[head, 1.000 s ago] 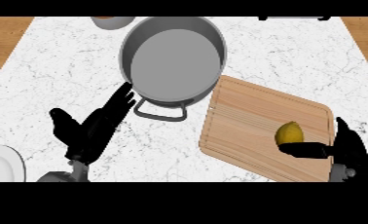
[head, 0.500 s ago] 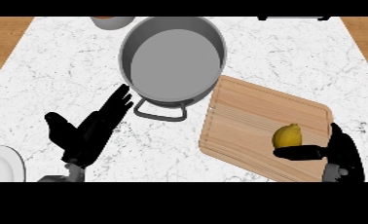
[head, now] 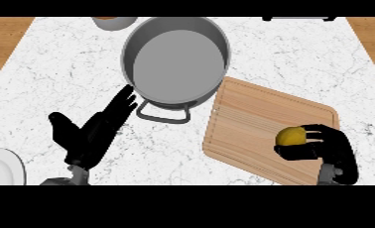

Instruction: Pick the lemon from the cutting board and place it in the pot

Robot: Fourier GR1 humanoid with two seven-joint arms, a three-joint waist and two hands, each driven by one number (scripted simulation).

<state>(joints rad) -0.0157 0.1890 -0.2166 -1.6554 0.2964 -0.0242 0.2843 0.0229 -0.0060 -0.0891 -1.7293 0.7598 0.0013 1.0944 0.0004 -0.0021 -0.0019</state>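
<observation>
The yellow lemon (head: 290, 136) sits near the right end of the wooden cutting board (head: 255, 118). My right hand (head: 327, 145) curls round it from the lower right, with fingers and thumb closed against its sides. The grey pot (head: 175, 61) stands empty at the upper middle, with one handle pointing toward me. My left hand (head: 91, 133) rests open on the counter to the pot's lower left, fingers straight and pointing up toward the pot's handle.
A small bowl (head: 114, 22) shows at the top edge left of the pot. A white plate's (head: 10, 168) rim appears at the lower left corner. A dark object (head: 296, 18) lies along the top right edge.
My right hand has moved left from the right edge and closed on the lemon. The left hand has shifted very slightly.
</observation>
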